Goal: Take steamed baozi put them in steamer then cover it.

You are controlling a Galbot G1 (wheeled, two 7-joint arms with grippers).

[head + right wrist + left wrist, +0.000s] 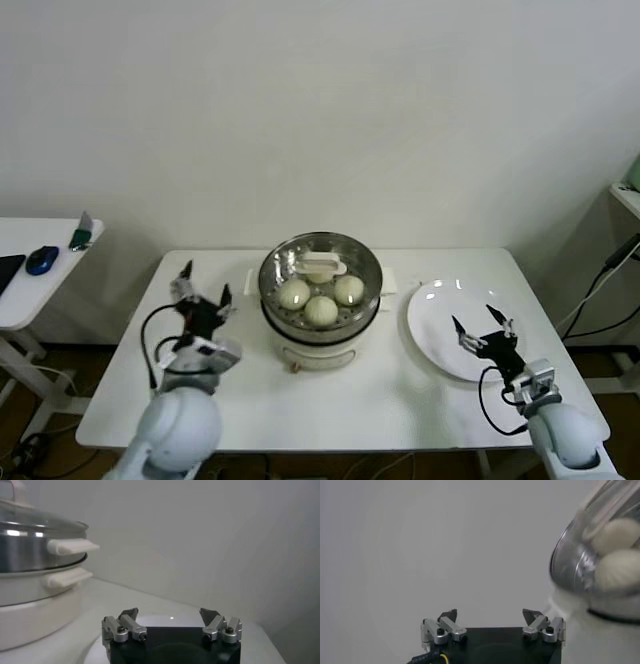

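Both claws stand with their jaws spread wide and nothing between them. On the left, the left gripper (pixel 201 293) hovers over bare table (pixel 120 400) just beside the steamer (pixel 320 300), its short dark fingertips set on silvery metal knuckles and a black cable looping from its wrist. On the right, the right gripper (pixel 484 329) hangs above the near part of a flat, round, glossy white plate (pixel 435 325), which carries nothing. At the middle of the smooth white table sits the steamer, a round basket of shiny stainless steel stacked on a white electric pot base with pale cream side lugs. Its cover (pixel 320 265), a round dome of clear glass ringed in metal with a pale cream rectangular handle at the centre, lies seated on the steel rim. Through the glass show the steamed baozi (pixel 321 310), smooth, rounded, cream-white dough buns; three are plain to see and a fourth sits mostly behind the handle. In the left wrist view the steel wall and glass dome curve in close, blurred, with two pale buns behind them. In the right wrist view the steamer's stacked rims and lugs rise to one side, with the white plate's edge beyond the black gripper body. A second white table with a blue computer mouse (pixel 42 259) stands well apart to the left.
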